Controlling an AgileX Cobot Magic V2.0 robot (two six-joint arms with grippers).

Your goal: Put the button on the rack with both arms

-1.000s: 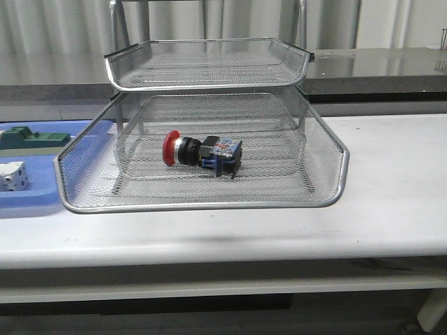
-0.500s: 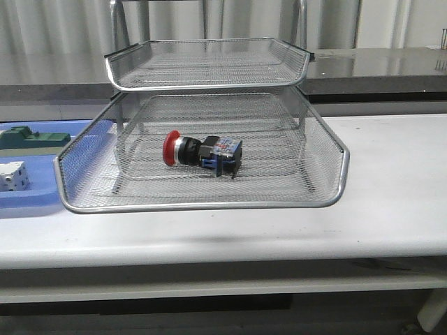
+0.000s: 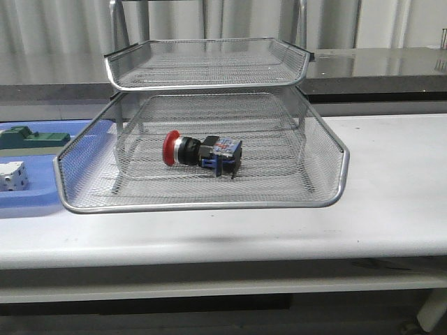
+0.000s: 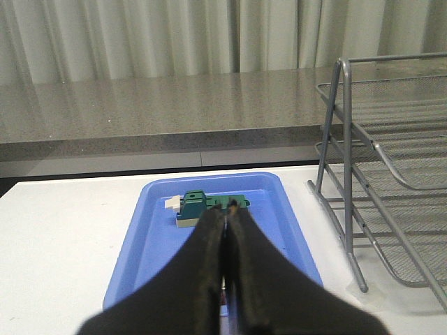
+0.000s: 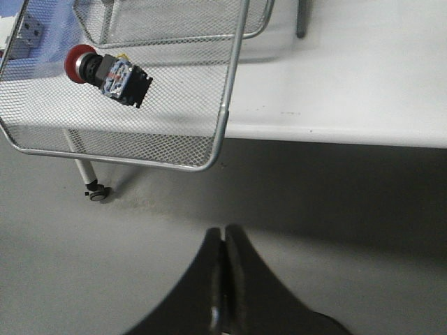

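From the front, the rack [image 3: 202,125] stands on the white table [image 3: 391,181], its wire trays stepped one above another. The button [image 3: 202,152] lies on its side on the mesh floor of the lowest tray in sight, red cap to the left, blue-and-black body to the right. Left of the rack sits a blue tray [image 3: 28,199] holding a green block [image 3: 33,138] and a white cube [image 3: 12,176] with dark dots. Neither arm shows here.

The left wrist camera looks over the blue tray [image 4: 157,244], with the green block [image 4: 206,208] lying in it and the rack's [image 4: 391,174] legs and tray edges off to one side. The left gripper [image 4: 227,230] hangs above the tray, its two black fingers [image 4: 199,272] pressed together with nothing between them.

The right wrist camera looks down at the rack's [image 5: 223,112] front corner, which juts past the table edge [image 5: 349,84] over the grey floor. The button [image 5: 108,72] rests inside on the mesh. The right gripper [image 5: 223,241] hovers over the floor well apart from the rack, fingers [image 5: 244,279] closed and empty.
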